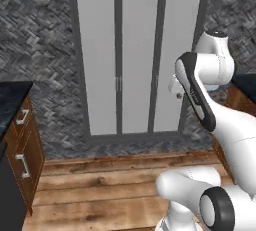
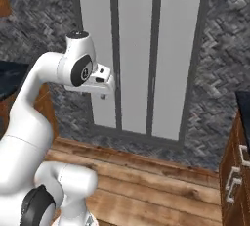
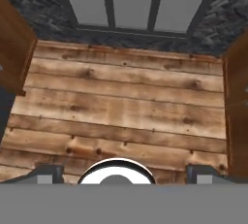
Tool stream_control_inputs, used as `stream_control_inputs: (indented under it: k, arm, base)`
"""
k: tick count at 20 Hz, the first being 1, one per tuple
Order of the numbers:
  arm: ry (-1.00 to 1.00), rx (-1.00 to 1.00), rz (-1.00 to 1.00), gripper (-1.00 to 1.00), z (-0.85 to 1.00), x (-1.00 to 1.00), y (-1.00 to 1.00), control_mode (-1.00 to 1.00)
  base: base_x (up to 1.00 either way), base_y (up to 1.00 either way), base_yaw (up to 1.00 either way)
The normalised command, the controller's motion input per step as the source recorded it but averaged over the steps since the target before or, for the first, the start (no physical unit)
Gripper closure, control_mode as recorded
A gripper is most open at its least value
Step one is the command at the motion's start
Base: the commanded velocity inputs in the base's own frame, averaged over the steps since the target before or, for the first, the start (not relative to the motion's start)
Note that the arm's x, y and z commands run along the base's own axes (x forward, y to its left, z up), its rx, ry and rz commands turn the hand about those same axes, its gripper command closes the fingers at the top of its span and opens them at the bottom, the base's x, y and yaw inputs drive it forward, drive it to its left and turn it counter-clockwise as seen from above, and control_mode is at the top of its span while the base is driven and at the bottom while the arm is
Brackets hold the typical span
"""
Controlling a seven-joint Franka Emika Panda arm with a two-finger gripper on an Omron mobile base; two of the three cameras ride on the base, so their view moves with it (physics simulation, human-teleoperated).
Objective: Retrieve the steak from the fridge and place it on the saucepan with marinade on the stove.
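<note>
While our end effector [image 3: 124,172] hangs empty with tips spread wide over the wooden plank floor [image 3: 121,106], the tall grey panelled cabinet [image 1: 120,60] stands shut straight ahead, steak unseen, presumably inside.

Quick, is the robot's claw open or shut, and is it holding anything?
Gripper: open, holding nothing, pointed down at the wooden floor.

Fridge [image 1: 120,60] — tall, grey, doors closed — stands against the stone wall.
</note>
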Motion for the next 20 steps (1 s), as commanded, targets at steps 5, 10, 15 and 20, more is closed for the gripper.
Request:
stream_control_inputs:
  k: [5, 10, 15, 20]
  arm:
    - [0.0, 0.0, 0.0, -1.0, 0.0, 0.0, 0.0, 1.0]
    - [0.0, 0.0, 0.0, -1.0, 0.0, 0.0, 0.0, 1.0]
    - [0.0, 0.0, 0.0, -1.0, 0.0, 0.0, 0.0, 1.0]
    - [0.0, 0.0, 0.0, -1.0, 0.0, 0.0, 0.0, 1.0]
  base:
    - [-0.01, 0.0, 1.0]
    - [-0.03, 0.0, 1.0]
    - [-0.04, 0.0, 1.0]
    - [-0.04, 0.0, 1.0]
